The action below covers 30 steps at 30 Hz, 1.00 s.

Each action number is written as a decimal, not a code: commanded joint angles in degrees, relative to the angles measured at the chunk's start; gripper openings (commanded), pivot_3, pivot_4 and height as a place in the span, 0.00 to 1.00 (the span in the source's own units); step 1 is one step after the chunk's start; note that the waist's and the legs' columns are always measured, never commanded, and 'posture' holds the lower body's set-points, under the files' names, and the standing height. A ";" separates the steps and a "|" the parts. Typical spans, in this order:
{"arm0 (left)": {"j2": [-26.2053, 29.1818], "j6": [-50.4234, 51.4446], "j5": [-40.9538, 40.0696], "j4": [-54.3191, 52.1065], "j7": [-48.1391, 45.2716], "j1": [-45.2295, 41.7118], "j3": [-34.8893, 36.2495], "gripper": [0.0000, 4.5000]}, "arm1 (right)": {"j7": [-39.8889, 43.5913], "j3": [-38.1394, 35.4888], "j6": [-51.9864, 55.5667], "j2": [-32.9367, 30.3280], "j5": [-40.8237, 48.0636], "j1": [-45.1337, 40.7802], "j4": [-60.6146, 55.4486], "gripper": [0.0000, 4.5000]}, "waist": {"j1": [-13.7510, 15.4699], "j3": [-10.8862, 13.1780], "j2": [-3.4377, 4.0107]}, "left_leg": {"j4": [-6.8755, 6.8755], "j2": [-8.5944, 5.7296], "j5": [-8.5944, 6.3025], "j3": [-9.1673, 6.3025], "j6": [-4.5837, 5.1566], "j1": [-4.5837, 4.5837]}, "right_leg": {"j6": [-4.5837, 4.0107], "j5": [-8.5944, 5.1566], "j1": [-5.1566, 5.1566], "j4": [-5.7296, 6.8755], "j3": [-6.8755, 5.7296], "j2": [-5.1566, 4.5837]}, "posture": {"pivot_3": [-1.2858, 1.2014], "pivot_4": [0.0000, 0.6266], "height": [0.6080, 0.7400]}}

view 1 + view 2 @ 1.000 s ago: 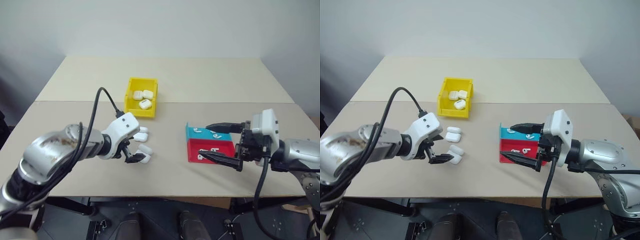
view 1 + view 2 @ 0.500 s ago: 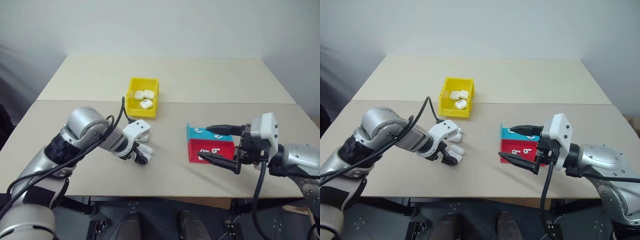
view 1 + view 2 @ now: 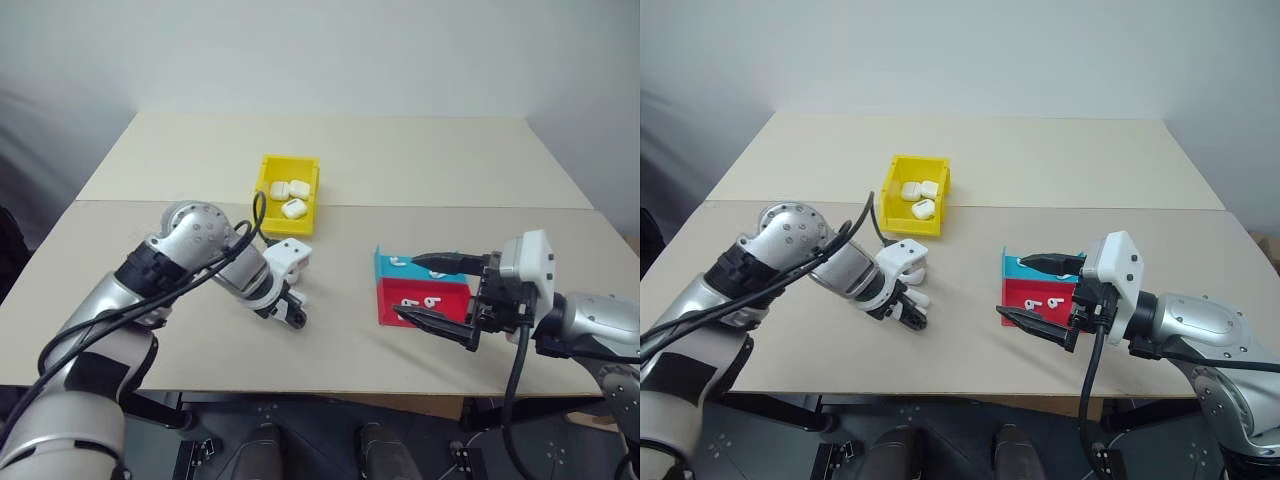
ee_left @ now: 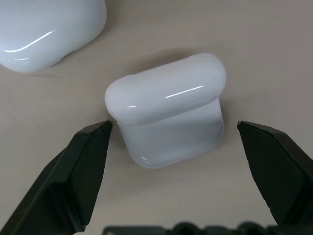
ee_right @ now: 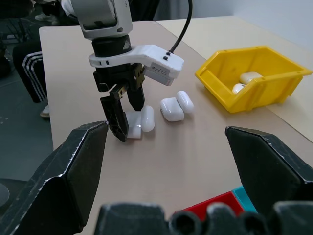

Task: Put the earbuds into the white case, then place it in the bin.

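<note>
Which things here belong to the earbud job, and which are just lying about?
In the job:
- left gripper, jaws open around the case
- earbuds in the red tray
- bin

Lying about:
- spare cases
- cases in bin
- teal tray

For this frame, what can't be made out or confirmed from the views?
- Small glossy white case between the left gripper fingers: left wrist view doesn't show finger contact.
- Loose cases on the table: left gripper covers some in the head views.
- Tiny white earbuds in the shallow red tray: the right gripper overlaps them.
</note>
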 commanded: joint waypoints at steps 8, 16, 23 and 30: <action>1.77 -6.59 -16.92 -1.63 18.60 -0.38 -5.65 1.00 | -0.27 -1.03 -1.78 0.36 0.12 -0.54 -1.12 0.99 | 0.05 0.00 0.00 | 0.00 0.00 0.01 0.00 -0.02 -0.01 | -0.25 0.15 -0.01 -0.01 0.00 -0.01 | 0.52 0.24 1.00; 5.36 -9.73 -18.14 -5.97 23.12 -0.22 -7.77 1.00 | -0.54 -0.33 -2.22 1.22 -0.30 -0.75 -1.09 0.99 | 0.19 0.00 0.00 | -0.01 -0.02 0.03 0.01 -0.05 -0.03 | -0.28 0.16 -0.02 -0.03 0.01 0.00 | 0.52 0.24 1.00; 7.68 -10.16 -16.87 -5.70 24.95 -0.08 -8.49 1.00 | -0.33 -0.28 -2.65 1.35 -0.48 -0.42 -1.10 0.99 | 0.33 0.00 0.00 | -0.01 -0.02 0.03 0.01 -0.07 -0.03 | -0.28 0.16 -0.03 -0.04 0.01 0.00 | 0.52 0.24 1.00; 6.17 -8.49 -11.19 -7.19 20.51 -0.35 -6.25 1.00 | -0.09 -0.66 -2.64 1.06 -0.57 -0.32 -1.23 0.99 | 0.67 0.00 0.00 | -0.01 -0.03 0.04 0.02 -0.08 -0.02 | -0.29 0.15 -0.02 -0.05 0.01 0.00 | 0.52 0.24 1.00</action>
